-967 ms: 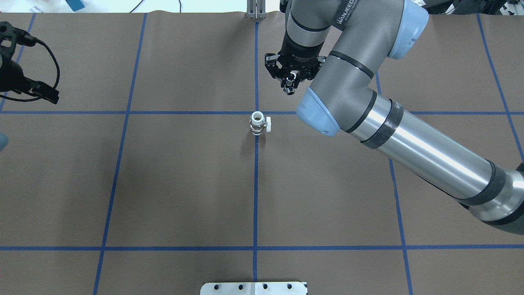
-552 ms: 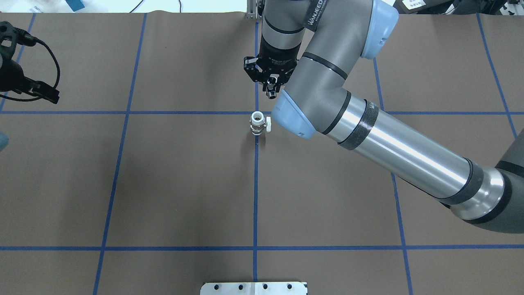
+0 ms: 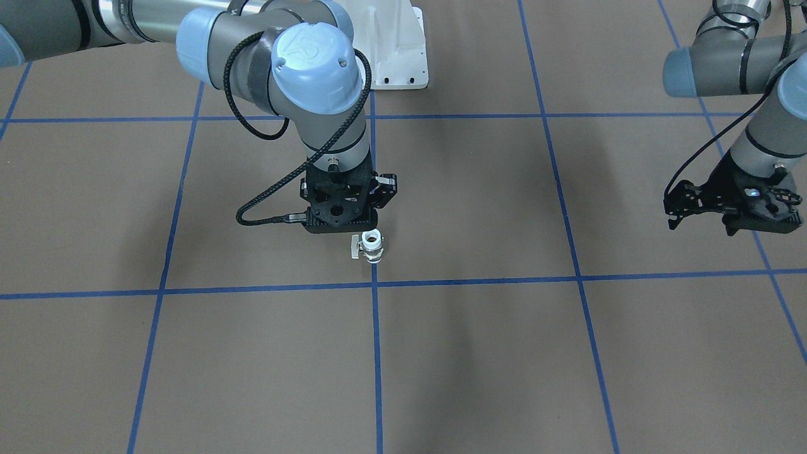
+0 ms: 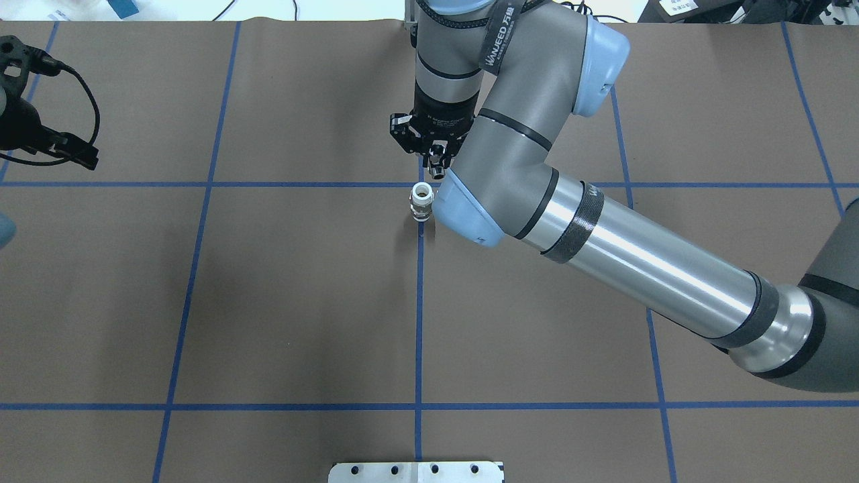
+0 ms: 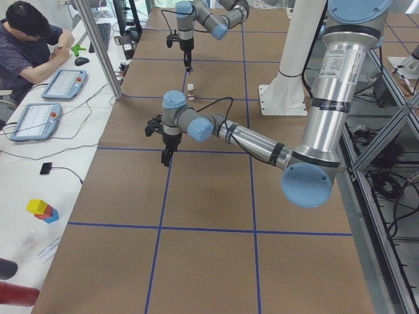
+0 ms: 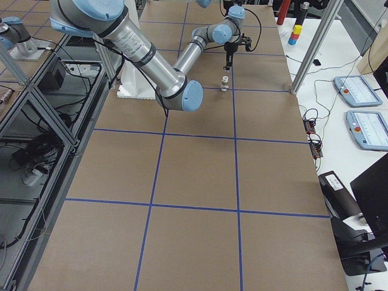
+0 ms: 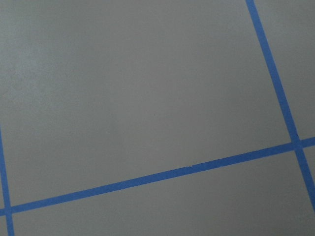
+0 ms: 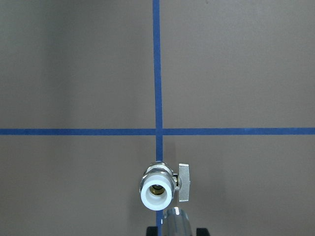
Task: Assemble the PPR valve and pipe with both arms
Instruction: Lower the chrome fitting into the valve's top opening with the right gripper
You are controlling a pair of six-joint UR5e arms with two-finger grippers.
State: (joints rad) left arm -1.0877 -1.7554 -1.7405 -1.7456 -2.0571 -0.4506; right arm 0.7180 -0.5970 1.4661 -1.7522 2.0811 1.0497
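Note:
The PPR valve (image 4: 421, 201) stands upright at a crossing of blue tape lines, white ring end up, small handle (image 8: 183, 183) to one side. It also shows in the front view (image 3: 371, 244) and the right wrist view (image 8: 157, 189). My right gripper (image 4: 436, 161) points down, shut on the silver pipe (image 4: 437, 169), and hangs just beyond the valve, above it and not touching. The pipe's tip (image 8: 175, 219) sits close beside the valve's opening. My left gripper (image 3: 672, 215) hovers far off at the table's left side, fingers wide open and empty.
Brown table cover (image 4: 302, 302) with a grid of blue tape lines. The white bolted pedestal (image 3: 394, 57) stands at the robot's side. My right arm's forearm (image 4: 637, 268) crosses the table's right half. An operator and tablets (image 5: 62, 82) are at the far side.
My right arm has swung left and nearer with the pipe, from right of the centre line to just behind the valve. The valve and the left arm have not moved.

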